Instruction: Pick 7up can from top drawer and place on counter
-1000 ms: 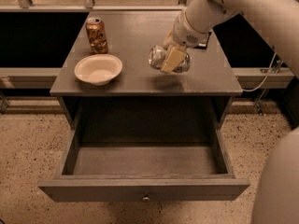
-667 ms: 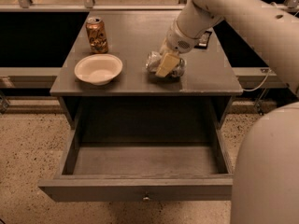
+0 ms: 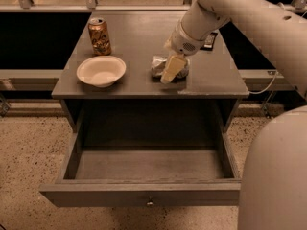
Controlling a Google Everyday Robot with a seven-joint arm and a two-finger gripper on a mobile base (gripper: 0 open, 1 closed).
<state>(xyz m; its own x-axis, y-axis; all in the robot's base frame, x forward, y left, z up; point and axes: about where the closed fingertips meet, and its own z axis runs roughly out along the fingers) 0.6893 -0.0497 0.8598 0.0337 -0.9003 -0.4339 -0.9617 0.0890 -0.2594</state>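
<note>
The 7up can [image 3: 157, 65], silvery and dented, lies on its side on the grey counter [image 3: 139, 37], right of the middle near the front edge. My gripper [image 3: 171, 68] comes down from the upper right and is open at the can, with a cream finger [image 3: 170, 70] across its front. The can rests on or just above the counter top. The top drawer [image 3: 144, 195] is pulled wide open below the counter and holds nothing that shows. Its small metal knob [image 3: 150, 202] is at the middle of the front panel.
An orange-gold can [image 3: 99, 36] stands upright at the counter's back left. A white bowl [image 3: 101, 71] sits in front of it near the front left. A small dark flat object [image 3: 209, 40] lies behind my arm. My robot body [image 3: 273, 176] fills the lower right.
My gripper has moved down with the can, from above the counter to the counter surface. The drawer, bowl and orange-gold can have not moved.
</note>
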